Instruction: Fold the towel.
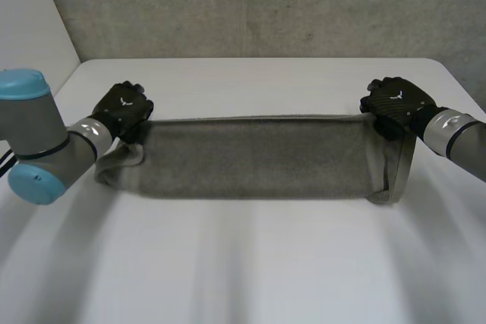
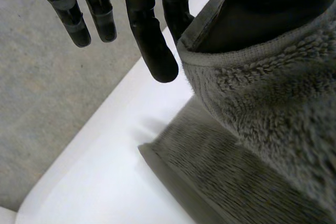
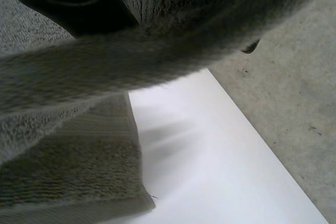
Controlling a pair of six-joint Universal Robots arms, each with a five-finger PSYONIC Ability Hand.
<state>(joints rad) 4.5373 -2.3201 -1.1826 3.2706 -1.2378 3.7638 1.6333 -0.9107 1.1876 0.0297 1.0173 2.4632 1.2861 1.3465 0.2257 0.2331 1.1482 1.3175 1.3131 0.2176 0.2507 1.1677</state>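
Across the middle of the white table, the grey towel is stretched as a long band between the two hands. Its far edge is lifted and its ends hang down, so a lengthwise fold is judged to be under way, with the laying-down and any crosswise fold left to do. The left end appears pinched in the left hand, whose other fingers are straight and free, while the right end hangs from the right hand, whose grip cannot be told. The table is backed by a rough concrete wall and flanked by grey floor.
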